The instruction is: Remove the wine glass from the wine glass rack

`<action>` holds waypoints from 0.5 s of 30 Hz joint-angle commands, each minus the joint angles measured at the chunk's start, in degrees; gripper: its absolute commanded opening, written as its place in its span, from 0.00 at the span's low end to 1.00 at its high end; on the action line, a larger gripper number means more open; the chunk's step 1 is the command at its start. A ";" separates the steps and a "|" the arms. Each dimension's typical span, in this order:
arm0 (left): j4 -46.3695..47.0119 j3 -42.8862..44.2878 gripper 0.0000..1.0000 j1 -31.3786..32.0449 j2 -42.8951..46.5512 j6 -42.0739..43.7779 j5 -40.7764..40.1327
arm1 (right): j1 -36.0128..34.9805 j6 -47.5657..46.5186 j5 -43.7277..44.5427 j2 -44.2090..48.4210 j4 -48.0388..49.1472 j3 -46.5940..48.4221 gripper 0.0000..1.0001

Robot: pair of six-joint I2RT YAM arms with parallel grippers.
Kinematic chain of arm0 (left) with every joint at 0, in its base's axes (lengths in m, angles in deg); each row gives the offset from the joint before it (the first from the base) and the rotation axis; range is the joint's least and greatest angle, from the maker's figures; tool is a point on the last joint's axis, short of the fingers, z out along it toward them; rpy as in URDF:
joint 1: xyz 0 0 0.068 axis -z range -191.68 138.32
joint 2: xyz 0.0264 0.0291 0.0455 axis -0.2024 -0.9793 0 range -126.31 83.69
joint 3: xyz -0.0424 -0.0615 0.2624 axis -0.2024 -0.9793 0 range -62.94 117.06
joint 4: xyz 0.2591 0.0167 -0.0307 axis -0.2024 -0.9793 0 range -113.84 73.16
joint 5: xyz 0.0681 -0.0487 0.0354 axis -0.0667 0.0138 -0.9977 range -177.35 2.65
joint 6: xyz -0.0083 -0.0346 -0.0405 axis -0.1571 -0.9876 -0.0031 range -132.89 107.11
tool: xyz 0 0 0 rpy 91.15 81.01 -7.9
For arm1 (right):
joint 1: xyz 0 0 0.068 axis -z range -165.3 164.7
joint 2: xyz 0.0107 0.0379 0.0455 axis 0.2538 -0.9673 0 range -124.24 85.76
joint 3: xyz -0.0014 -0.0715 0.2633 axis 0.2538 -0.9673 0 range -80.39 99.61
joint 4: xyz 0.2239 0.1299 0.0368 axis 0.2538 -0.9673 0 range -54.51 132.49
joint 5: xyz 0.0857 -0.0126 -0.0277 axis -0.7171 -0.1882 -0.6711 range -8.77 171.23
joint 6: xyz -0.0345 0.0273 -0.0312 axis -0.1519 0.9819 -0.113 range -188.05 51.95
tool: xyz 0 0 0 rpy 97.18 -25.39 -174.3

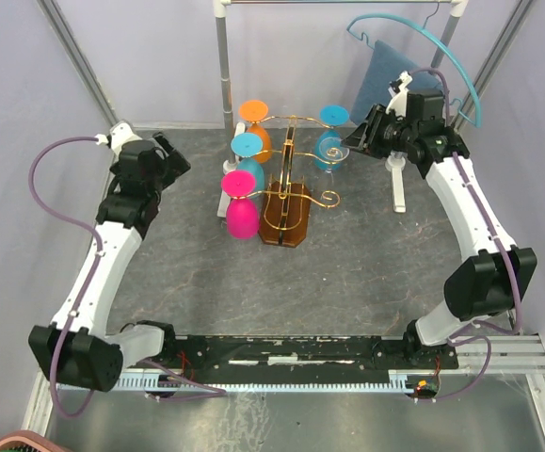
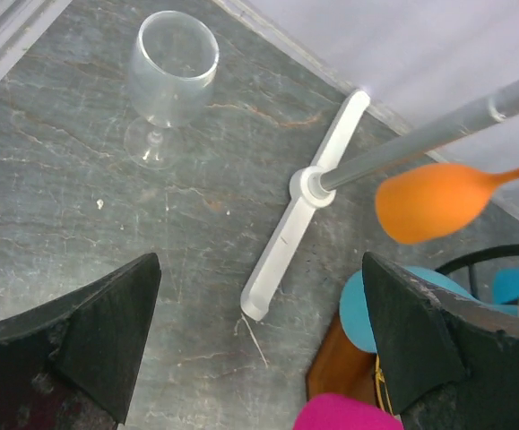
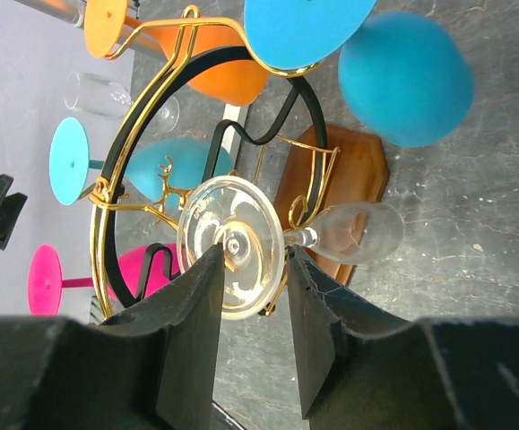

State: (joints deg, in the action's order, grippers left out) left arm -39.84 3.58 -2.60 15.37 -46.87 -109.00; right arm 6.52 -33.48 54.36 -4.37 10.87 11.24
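Observation:
The gold wire wine glass rack (image 1: 293,174) stands mid-table on its brown wooden base (image 1: 286,224). Orange (image 1: 253,122), teal (image 1: 248,155), pink (image 1: 241,207) and blue (image 1: 331,127) glasses hang on it. A clear wine glass (image 3: 358,233) hangs on a right-hand arm, its round foot (image 3: 241,202) facing my right gripper (image 3: 255,258). The jaws are narrowed with a gap, and the tips lie in front of the foot. I see no clamping. My left gripper (image 2: 259,349) is wide open and empty above the floor left of the rack.
A second clear glass (image 2: 165,81) stands upright on the table left of the rack. A tall white pole stand (image 2: 308,193) with a flat white foot stands behind the rack. A blue cloth on a teal hanger (image 1: 394,71) hangs at the back right.

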 commanded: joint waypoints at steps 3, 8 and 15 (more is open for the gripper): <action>-4.65 1.59 0.99 0.05 5.25 -2.51 7.34 | 0.23 1.34 -2.42 -0.68 4.01 -1.16 0.42; -5.87 0.29 0.99 -0.02 6.95 -2.59 9.32 | 0.30 0.93 -3.00 -0.80 4.01 -1.54 0.39; -5.82 -2.32 0.99 0.03 8.45 -3.20 10.51 | 0.28 4.60 -7.91 -1.18 10.07 -3.53 0.25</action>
State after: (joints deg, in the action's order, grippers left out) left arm -45.66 1.98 -2.60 22.19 -47.87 -100.39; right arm 6.58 -31.06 50.69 -5.86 15.31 8.01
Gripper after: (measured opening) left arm 0.991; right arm 0.261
